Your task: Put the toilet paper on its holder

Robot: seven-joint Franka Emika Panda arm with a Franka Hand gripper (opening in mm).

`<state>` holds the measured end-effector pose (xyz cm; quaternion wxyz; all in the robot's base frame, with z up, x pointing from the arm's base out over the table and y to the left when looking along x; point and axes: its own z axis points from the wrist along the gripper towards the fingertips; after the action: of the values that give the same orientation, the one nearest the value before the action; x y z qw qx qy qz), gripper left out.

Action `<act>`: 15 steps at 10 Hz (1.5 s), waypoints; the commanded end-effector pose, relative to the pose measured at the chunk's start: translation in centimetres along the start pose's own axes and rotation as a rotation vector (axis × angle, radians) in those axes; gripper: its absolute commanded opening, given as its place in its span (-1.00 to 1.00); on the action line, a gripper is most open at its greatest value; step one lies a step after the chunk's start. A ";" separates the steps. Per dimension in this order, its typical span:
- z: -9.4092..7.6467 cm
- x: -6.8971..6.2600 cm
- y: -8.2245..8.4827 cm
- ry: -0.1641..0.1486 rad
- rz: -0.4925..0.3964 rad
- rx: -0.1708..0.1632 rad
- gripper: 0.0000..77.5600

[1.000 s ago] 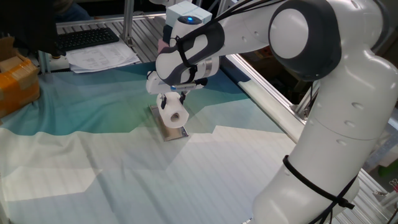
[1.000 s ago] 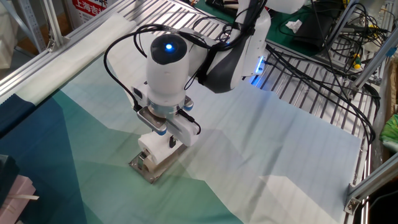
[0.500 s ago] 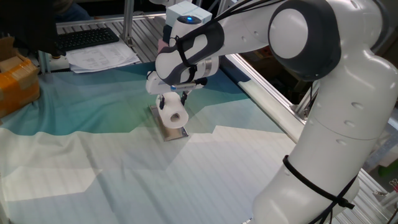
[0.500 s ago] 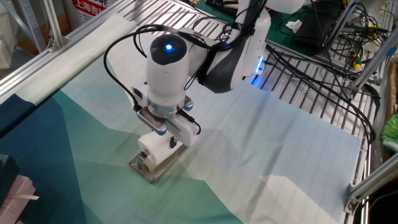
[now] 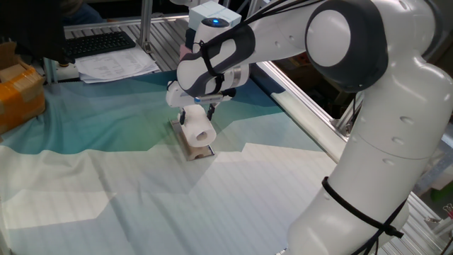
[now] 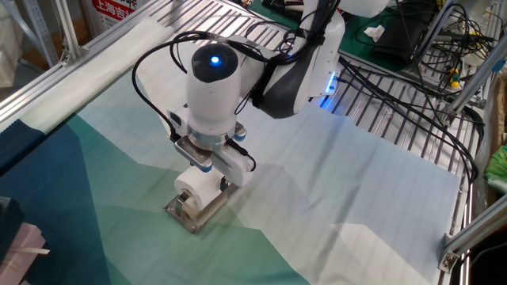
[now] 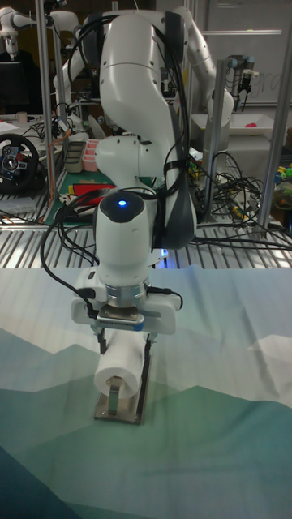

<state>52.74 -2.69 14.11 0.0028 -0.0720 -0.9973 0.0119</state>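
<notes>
The toilet paper (image 5: 197,127) is a white roll lying on its side, low over the grey base plate of the holder (image 5: 192,151). In the tall fixed view the holder's thin upright bar (image 7: 113,397) reaches up to the hole in the end of the toilet paper (image 7: 122,365). My gripper (image 7: 123,353) points straight down over the roll, with one finger close on each side. The fingers look fully open, and the toilet paper (image 6: 196,188) looks round, not squeezed. The holder's base (image 6: 184,216) shows beneath it.
A white and teal cloth (image 5: 141,198) covers the table. Papers and a keyboard (image 5: 99,44) lie at the back, with an orange package (image 5: 18,95) to their left. Metal rails (image 6: 412,119) and cables run along the table's side.
The roll has gone from a pinched, blocky shape to a rounder one, and a finger has shifted slightly outward. The arm itself has stayed in place.
</notes>
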 end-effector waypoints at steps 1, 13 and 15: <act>-3.9 1.8 0.4 0.037 0.028 0.013 1.00; -6.3 9.4 2.9 0.054 0.035 0.019 1.00; -7.0 10.4 3.4 0.057 -0.009 0.011 1.00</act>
<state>43.44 1.97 20.60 0.0307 -0.0755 -0.9965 0.0189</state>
